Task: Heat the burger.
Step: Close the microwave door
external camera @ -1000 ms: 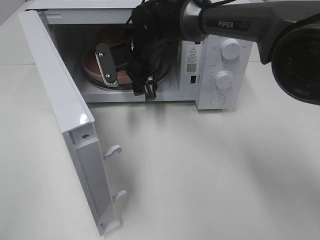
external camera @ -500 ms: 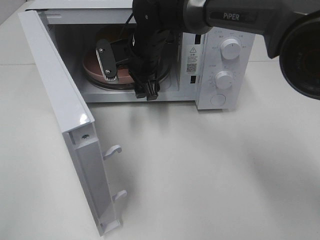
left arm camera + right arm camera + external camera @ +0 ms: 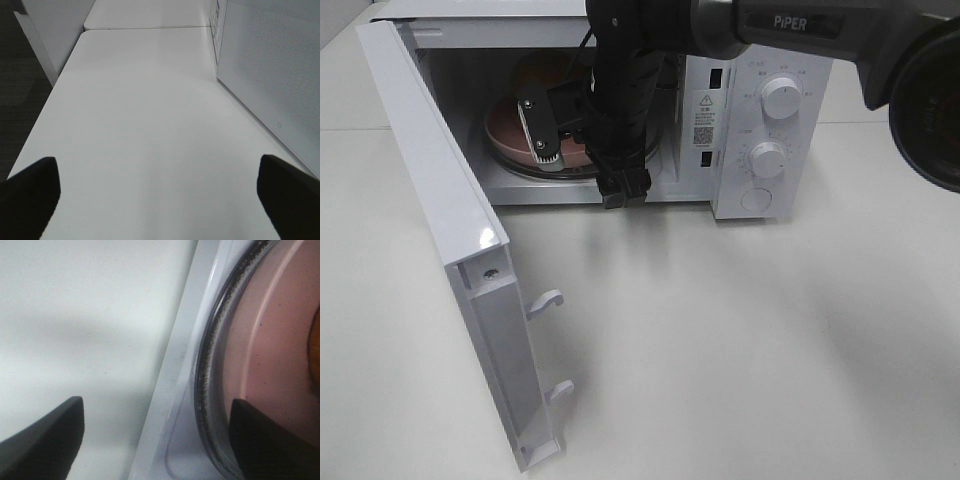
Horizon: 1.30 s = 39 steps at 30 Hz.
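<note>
At the left of the exterior view the microwave door (image 3: 430,170) stands swung wide open, its edge and two latch hooks toward the lower left of the frame. The left gripper (image 3: 160,197) shows only in its own wrist view: its fingers (image 3: 30,192) are spread wide with nothing between them, over the bare white table (image 3: 740,340) just beside the door's outer face.

In the upper centre, inside the open microwave (image 3: 800,150), a pink plate (image 3: 505,132) lies on the glass turntable (image 3: 207,365). The burger (image 3: 542,72) sits on that plate toward the back of the cavity — only part of its brown bun shows past the arm.

The right arm (image 3: 800,25) comes in from the upper right and bends down at the oven's mouth. The right gripper (image 3: 155,410) has its fingers well apart and holds nothing — one finger is over the plate, the other over the table in front of the sill.

At the right of the oven are two white dials (image 3: 781,97).
</note>
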Available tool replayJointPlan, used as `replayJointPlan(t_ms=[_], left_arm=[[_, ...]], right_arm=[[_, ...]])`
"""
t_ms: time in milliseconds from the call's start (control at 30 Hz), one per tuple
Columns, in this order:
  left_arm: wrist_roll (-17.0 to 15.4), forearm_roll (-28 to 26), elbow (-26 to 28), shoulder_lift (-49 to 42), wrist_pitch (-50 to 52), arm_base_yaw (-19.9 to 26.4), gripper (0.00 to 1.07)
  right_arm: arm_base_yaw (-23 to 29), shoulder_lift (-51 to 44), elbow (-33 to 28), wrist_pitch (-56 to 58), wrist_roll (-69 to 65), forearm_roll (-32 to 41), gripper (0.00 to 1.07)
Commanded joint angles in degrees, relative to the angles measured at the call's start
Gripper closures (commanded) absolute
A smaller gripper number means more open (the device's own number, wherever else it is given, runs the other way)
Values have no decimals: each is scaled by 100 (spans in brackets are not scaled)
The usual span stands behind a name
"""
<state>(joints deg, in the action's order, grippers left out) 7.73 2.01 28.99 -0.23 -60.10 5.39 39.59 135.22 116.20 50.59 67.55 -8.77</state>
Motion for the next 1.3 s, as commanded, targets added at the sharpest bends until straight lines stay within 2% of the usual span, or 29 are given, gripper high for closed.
replayJointPlan(t_ms=[33, 1000, 1133, 1167, 1300], left_arm=[[-11, 17, -11, -115, 40, -6, 1], [-11, 17, -11, -115, 40, -6, 1], [-11, 17, -11, -115, 40, -6, 1], [-11, 17, -11, -115, 40, -6, 1], [-11, 17, -11, -115, 40, -6, 1]], right_arm=[[-6, -126, 17, 166, -29, 57, 31], [-74, -407, 6, 1415, 132, 252, 31], [-86, -636, -424, 1490, 138, 350, 31], [-86, -837, -728, 1415, 143, 350, 31], [-86, -1060, -1077, 1369, 120, 361, 31]])
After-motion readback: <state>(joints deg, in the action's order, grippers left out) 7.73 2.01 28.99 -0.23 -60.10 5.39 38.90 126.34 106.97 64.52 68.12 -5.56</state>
